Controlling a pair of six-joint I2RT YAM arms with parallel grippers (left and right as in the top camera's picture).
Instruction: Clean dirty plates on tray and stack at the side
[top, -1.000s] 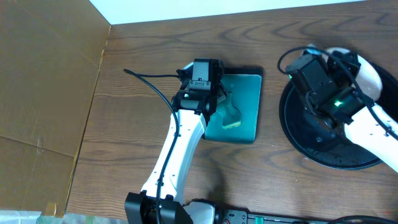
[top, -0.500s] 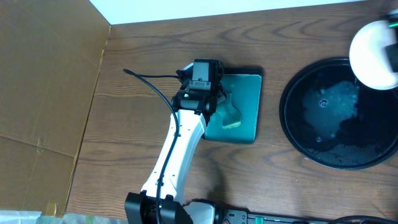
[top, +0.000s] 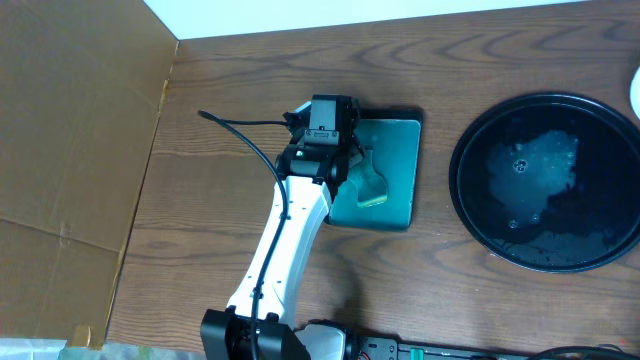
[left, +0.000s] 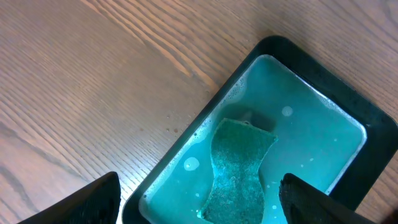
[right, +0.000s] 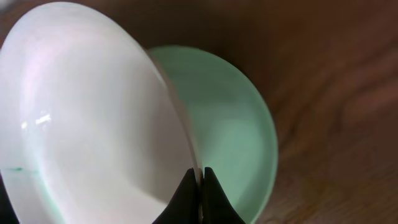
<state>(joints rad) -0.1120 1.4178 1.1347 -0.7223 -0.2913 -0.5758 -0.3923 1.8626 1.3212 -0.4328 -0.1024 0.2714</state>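
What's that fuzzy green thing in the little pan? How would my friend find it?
On the wooden table, look left of the big round black tray to the small rectangular tray of teal water. The sponge lies flat in it, the only rough-looking thing there, darker than the water and pinched in at the middle like an hourglass.

Plate (right: 93, 124): white, faint teal streak at edge | rounded surface (right: 230, 124) behind it: pale green | tray (top: 478, 215): glossy black, pale mottled sheen | small rectangular tray (left: 329, 87): black rim, teal inside | sponge (left: 239, 168): darker teal-green, speckled | table (left: 93, 74): brown wood grain | cardboard (top: 70, 130): tan | left arm (top: 295, 225): white.
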